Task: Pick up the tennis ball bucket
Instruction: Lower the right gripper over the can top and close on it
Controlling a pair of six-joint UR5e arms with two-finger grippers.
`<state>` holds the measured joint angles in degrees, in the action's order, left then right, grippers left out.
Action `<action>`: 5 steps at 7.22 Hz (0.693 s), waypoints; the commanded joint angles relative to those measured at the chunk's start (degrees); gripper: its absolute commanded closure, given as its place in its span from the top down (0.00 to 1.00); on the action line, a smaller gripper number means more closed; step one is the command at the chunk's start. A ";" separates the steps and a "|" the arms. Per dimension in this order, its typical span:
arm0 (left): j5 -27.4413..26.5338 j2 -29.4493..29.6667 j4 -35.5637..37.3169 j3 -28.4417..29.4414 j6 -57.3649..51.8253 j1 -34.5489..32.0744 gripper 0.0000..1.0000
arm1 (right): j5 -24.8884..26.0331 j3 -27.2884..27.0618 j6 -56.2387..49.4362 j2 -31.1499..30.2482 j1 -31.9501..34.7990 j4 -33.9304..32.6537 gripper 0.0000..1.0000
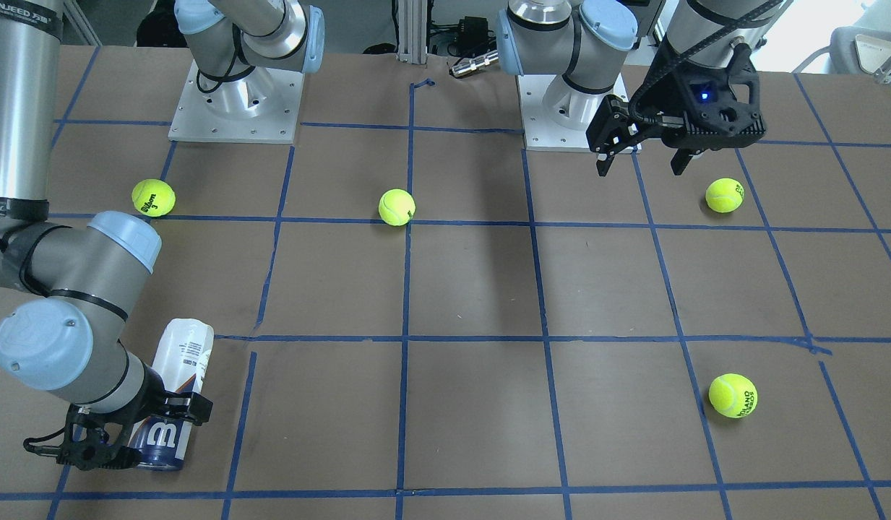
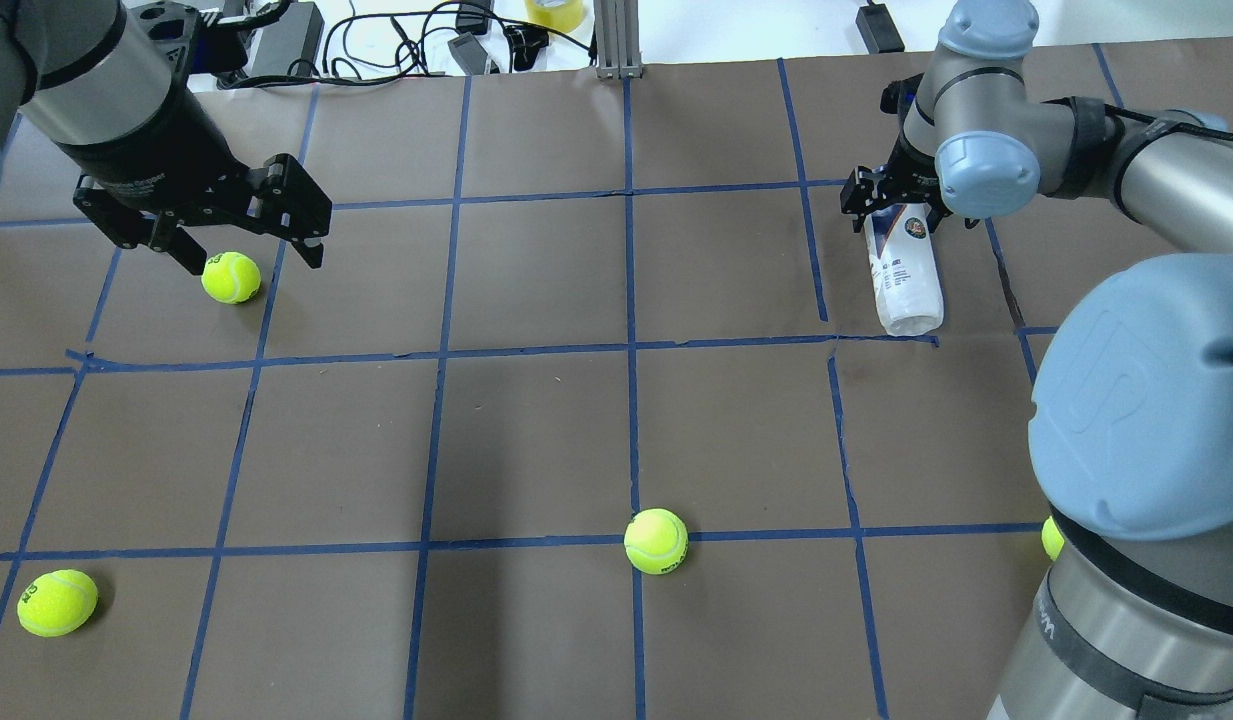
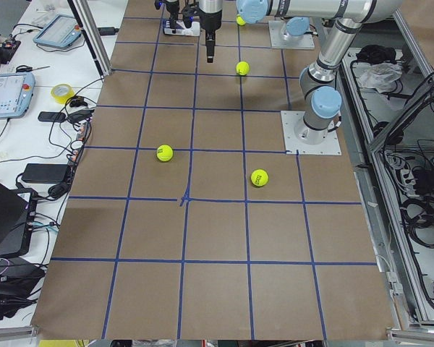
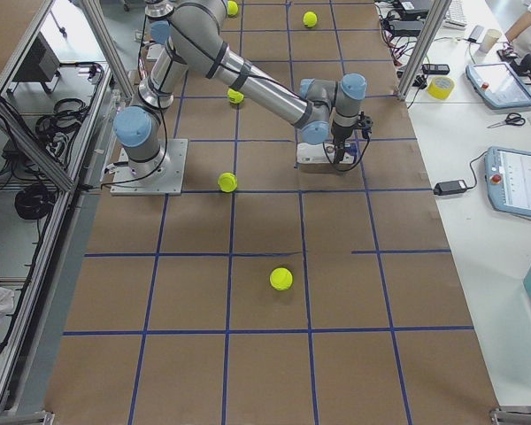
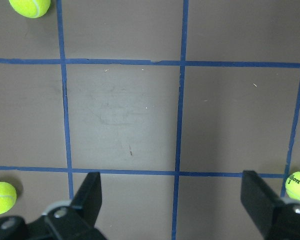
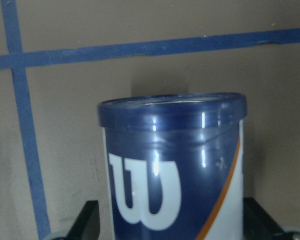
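**Right jaws straddling the lying tennis ball bucket, lift not yet begun**

Front-facing view: the tennis ball bucket (image 1: 181,354) is lying flat on the desk (image 1: 474,289) toward 8 o'clock. Its long axis is running 12 to 6, with the dark blue rim at 6, and the right jaws are spreading wide across that rim end, one on each side.
Overhead view: the bucket is sitting at 2 o'clock, while the left jaws, equally wide and empty, are hanging over bare desk at 10 o'clock, well apart from it.
Right wrist view: the bucket is filling the gap, with its sides just beside both jaws. The right arm is plainly the nearer one, and the coming move is probably turning on closing across the short axis.
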<state>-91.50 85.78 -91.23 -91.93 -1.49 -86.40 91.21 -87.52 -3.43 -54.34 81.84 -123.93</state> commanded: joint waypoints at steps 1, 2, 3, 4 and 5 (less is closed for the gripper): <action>0.00 0.00 0.00 0.00 0.00 0.00 1.00 | 0.72 -0.37 -0.35 0.37 -0.01 0.45 1.00; 0.00 0.00 0.00 0.00 0.00 0.00 1.00 | 0.63 -0.37 -0.70 0.20 -0.10 0.62 0.99; 0.00 0.00 0.00 0.00 0.00 0.00 1.00 | 0.72 -0.37 -0.96 0.28 -0.10 0.80 0.90; 0.00 0.00 0.00 0.00 0.00 0.00 1.00 | 0.90 -0.29 -1.31 -0.06 -0.10 0.71 0.89; -0.09 0.00 0.00 0.00 -0.09 0.00 1.00 | 0.90 -0.11 -1.84 -0.85 -0.10 0.80 0.79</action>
<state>-91.51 85.78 -91.23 -91.93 -1.52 -86.40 92.04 -87.79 -4.70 -54.47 81.74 -123.20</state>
